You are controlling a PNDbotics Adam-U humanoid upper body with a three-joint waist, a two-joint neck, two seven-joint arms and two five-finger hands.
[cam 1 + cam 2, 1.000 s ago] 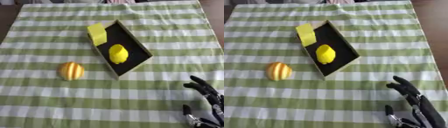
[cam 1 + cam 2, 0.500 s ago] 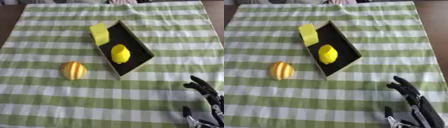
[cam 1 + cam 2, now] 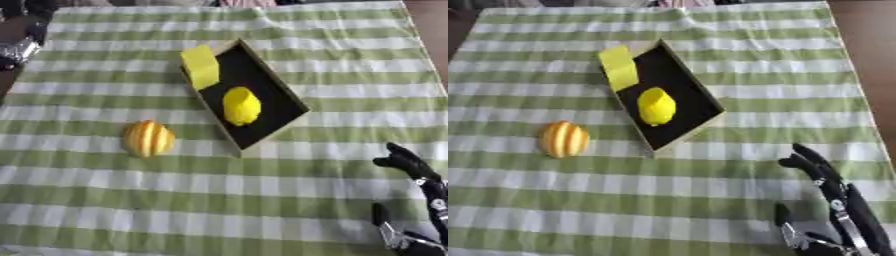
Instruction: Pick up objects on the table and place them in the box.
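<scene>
The right hand [image 3: 833, 200] rested at the near right corner, palm turned inward, its fingers [image 3: 805, 156] straight and pointing away, thumb apart, holding nothing. The left hand showed at the far left corner.

One black box [image 3: 262, 95] sits on one green-and-white checked cloth [image 3: 262, 200]. There is one yellow lemon [image 3: 241, 106], one yellow block [image 3: 201, 66], one orange-and-yellow striped round fruit [image 3: 147, 138], and two robot hands [image 3: 842, 210].
</scene>
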